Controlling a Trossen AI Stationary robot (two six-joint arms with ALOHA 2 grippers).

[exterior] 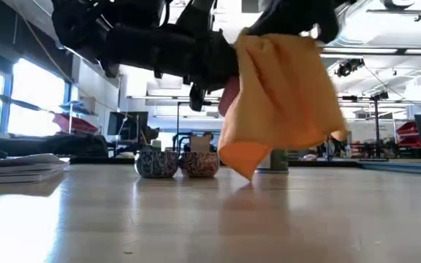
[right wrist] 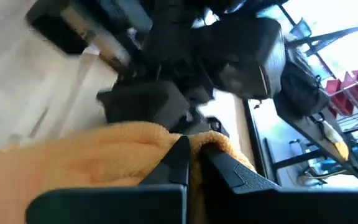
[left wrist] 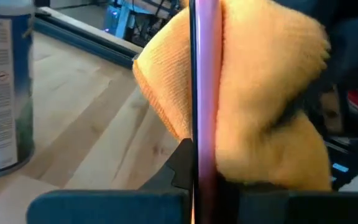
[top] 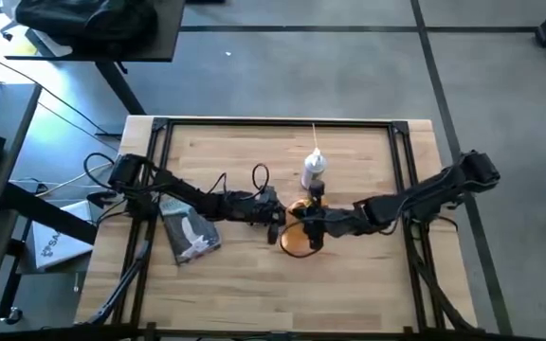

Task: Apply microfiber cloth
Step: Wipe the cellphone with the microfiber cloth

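the right gripper is clenched on the cloth, which hangs above the tabletop at centre, draped against a thin pink object grasped by the left gripper.

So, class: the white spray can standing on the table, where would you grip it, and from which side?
Grip the spray can around its upright round body, below the cap, with the jaws level. Come from the far side of the table: both grippers and the microfiber cloth crowd its near side.
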